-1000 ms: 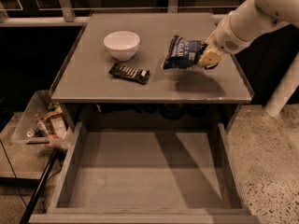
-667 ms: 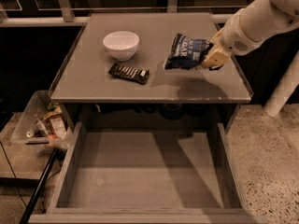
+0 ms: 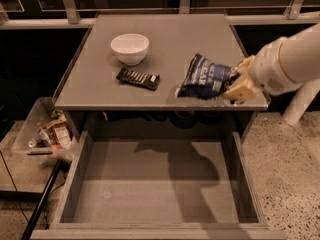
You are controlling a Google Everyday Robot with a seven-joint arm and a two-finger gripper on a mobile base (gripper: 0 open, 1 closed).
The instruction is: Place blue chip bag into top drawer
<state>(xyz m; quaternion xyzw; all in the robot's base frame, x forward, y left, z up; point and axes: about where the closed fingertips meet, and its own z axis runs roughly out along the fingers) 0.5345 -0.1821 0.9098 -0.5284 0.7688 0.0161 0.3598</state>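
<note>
The blue chip bag (image 3: 206,77) is crinkled dark-blue foil with white lettering. It hangs lifted over the front right part of the tabletop (image 3: 165,49). My gripper (image 3: 234,84) comes in from the right on a white arm and is shut on the bag's right end. The top drawer (image 3: 155,186) is pulled out below the tabletop's front edge, and its flat gray bottom is bare. The bag's shadow falls on the drawer's floor.
A white bowl (image 3: 129,48) and a flat black-wrapped bar (image 3: 138,78) lie on the tabletop's left half. A clear plastic bin of snacks (image 3: 47,131) stands on the floor to the left of the drawer. Speckled floor lies to the right.
My gripper has carried the blue chip bag off the tabletop and toward the front edge, closer to the open drawer. The bowl and the bar have not moved.
</note>
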